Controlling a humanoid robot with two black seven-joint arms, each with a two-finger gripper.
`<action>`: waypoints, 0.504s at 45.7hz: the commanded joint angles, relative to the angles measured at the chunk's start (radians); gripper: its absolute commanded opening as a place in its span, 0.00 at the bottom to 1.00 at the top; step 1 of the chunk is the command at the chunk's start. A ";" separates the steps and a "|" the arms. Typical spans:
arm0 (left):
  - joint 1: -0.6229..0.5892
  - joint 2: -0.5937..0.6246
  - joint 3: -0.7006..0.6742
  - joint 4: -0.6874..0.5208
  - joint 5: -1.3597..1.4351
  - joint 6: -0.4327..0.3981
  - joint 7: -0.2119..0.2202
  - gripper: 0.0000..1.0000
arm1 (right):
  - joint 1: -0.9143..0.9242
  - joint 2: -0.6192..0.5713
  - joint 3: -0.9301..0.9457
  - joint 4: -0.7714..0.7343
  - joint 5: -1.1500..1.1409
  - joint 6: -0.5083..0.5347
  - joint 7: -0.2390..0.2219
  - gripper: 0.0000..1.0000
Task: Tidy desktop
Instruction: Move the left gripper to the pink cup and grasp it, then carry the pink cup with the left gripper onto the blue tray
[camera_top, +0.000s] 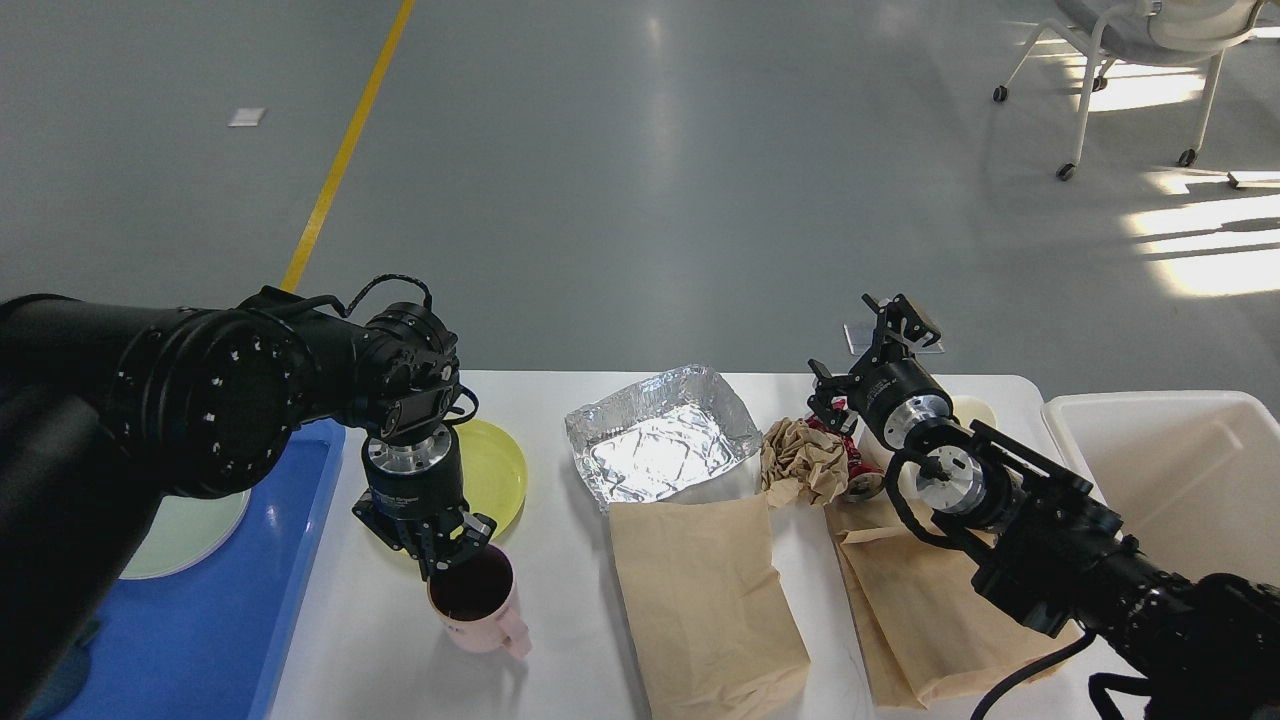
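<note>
Bags (705, 590) flat at bench (560, 630) near edge, untidied | left claw (447, 556) clamped on pink mug (478, 605) rim beside blue tray (200, 620) | foil pan (660, 435), crumpled paper (800, 460) mid-bench remain | right claw (900, 320) over far edge, open.

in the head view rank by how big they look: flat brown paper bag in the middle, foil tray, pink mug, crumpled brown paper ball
1. Flat brown paper bag, though it lies nearer the camera.
2. Foil tray.
3. and 4. Pink mug and crumpled paper ball: they look alike, and the mug sits nearer, so I leave them unranked.
</note>
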 joint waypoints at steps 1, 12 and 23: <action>-0.046 0.000 -0.037 -0.025 0.000 0.000 0.000 0.00 | 0.000 0.000 0.000 0.000 0.000 0.000 0.000 1.00; -0.184 0.027 -0.044 -0.166 -0.003 0.000 -0.002 0.00 | 0.000 0.000 0.000 0.000 0.000 0.000 0.000 1.00; -0.352 0.153 -0.009 -0.336 0.003 0.000 -0.002 0.00 | 0.000 0.000 -0.001 0.000 0.000 0.000 0.000 1.00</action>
